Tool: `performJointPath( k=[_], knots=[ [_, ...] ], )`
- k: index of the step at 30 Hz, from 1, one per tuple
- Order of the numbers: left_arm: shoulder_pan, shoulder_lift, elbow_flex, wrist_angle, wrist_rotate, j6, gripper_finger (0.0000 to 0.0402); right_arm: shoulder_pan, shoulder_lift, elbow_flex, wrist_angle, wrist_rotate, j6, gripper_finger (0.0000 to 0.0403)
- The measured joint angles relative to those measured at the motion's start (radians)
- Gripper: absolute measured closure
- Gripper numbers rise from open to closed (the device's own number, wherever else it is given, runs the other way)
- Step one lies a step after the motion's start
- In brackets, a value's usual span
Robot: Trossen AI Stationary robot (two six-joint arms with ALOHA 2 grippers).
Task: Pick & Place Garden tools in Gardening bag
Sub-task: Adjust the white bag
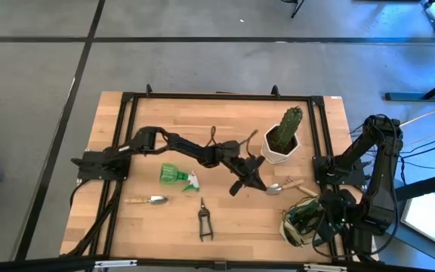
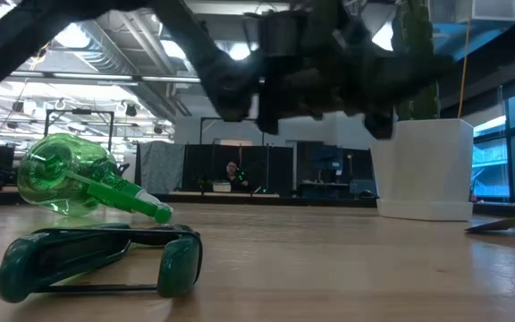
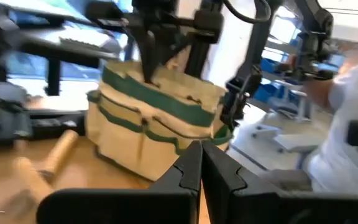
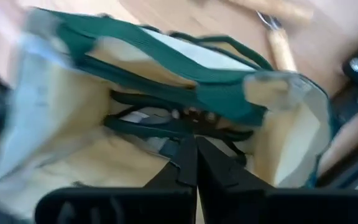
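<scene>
My right gripper (image 4: 196, 163) is clenched on nothing, hanging right over the open mouth of the gardening bag (image 4: 166, 124); the bag's own dark green straps lie inside, just beneath my fingertips. If I push down from here I judge I could snag the green trim or tip the soft bag, which sits close to the table's near right corner. My left gripper (image 1: 249, 175) is pinched shut too, empty as far as I can see, out at mid-table just beside the cactus pot (image 1: 280, 147). A swing toward the bag could knock that pot or the trowel (image 1: 286, 186) between us. Farther off lie the spray bottle (image 1: 177, 175), a second trowel (image 1: 146, 200) and pruning shears (image 1: 203, 220), with open wood around them.
</scene>
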Motion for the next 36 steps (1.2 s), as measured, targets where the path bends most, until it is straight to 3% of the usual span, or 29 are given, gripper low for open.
performJointPath(
  k=[6, 14, 18, 25, 36],
  knots=[
    [-0.055, 0.124, 0.168, -0.053, 0.036, -0.009, 0.04, 0.0, 0.001, -0.094, 0.088, -0.047, 0.073, 0.0402],
    [-0.084, 0.138, 0.25, -0.296, -0.242, 0.193, 0.04, 0.0, 0.028, -0.182, 0.082, -0.074, 0.141, 0.0402],
    [-0.106, 0.137, 0.297, -0.372, -0.315, 0.265, 0.04, 0.0, 0.032, -0.19, 0.064, -0.063, 0.14, 0.0402],
    [-0.132, 0.136, 0.352, -0.371, -0.332, 0.283, 0.04, -0.002, 0.032, -0.191, 0.013, 0.002, 0.118, 0.0402],
    [-0.14, 0.238, 0.432, -0.398, -0.304, 0.206, 0.04, -0.058, 0.032, -0.194, 0.011, 0.14, 0.011, 0.0402]
  ],
)
